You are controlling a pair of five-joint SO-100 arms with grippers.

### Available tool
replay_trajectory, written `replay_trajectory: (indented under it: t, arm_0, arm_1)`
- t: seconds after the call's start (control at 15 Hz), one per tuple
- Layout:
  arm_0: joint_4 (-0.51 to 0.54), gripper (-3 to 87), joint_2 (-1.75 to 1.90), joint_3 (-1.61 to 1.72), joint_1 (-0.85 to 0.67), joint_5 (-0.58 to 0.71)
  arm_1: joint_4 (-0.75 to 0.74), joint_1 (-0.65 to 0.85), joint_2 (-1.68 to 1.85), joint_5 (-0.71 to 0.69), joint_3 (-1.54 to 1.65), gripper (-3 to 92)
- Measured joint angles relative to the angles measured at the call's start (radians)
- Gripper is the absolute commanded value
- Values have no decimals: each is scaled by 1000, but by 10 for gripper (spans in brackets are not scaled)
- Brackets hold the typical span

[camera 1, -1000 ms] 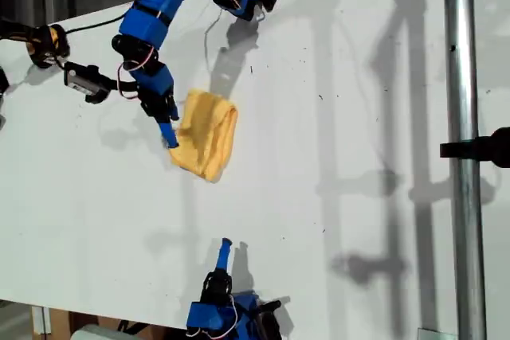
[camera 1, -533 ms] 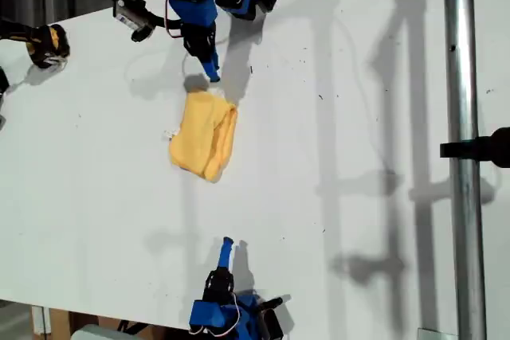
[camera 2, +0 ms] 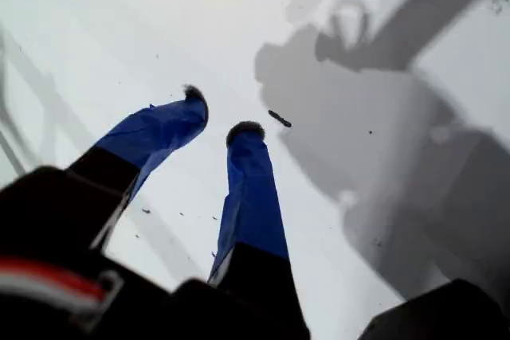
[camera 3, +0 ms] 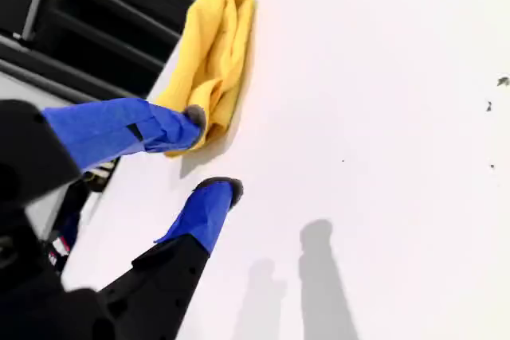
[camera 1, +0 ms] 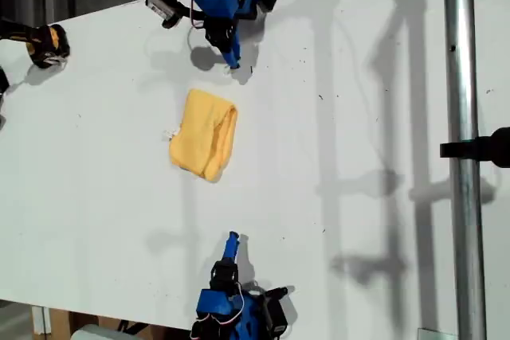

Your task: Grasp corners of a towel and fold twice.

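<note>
Both hands are hovering spread and empty over the white tabletop (camera 1: pixel 358 220): my first hand (camera 2: pixel 219 117), my second hand (camera 3: pixel 211 153). Between them the folded towel (camera 1: pixel 205 134) is lying bunched, untouched

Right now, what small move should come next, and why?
Probably pull my second gripper back from the towel to rest. The towel already lies as a compact folded bundle on the table, and my first gripper and second gripper are both open, empty and apart from it.
</note>
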Motion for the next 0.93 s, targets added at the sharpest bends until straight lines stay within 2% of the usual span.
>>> replay_trajectory:
  t: [0.13, 0.27, 0.33, 0.4, 0.47, 0.53, 0.67, 0.93]
  arm_0:
    - [34, 126, -2, 3, 18, -244]
    - [176, 125, -2, 3, 17, -555]
    - [202, 127, -3, 3, 12, -555]
    - [212, 120, -3, 3, 11, -402]
    - [215, 120, -2, 3, 11, -150]
    - [216, 120, 0, 3, 20, 49]
    - [216, 120, 3, 3, 21, 158]
    - [216, 120, 3, 3, 21, 175]
  arm_1:
    - [-5, -48, 0, 101, 3, 150]
    - [2, -38, 0, 58, 3, 150]
    - [8, -43, 0, -3, 3, 150]
    - [8, -49, 0, -21, 3, 150]
    - [8, -49, 0, -28, 3, 150]
    - [8, -49, 0, -28, 3, 150]
    - [8, -49, 0, -28, 3, 150]
    - [8, -49, 0, -32, 3, 150]
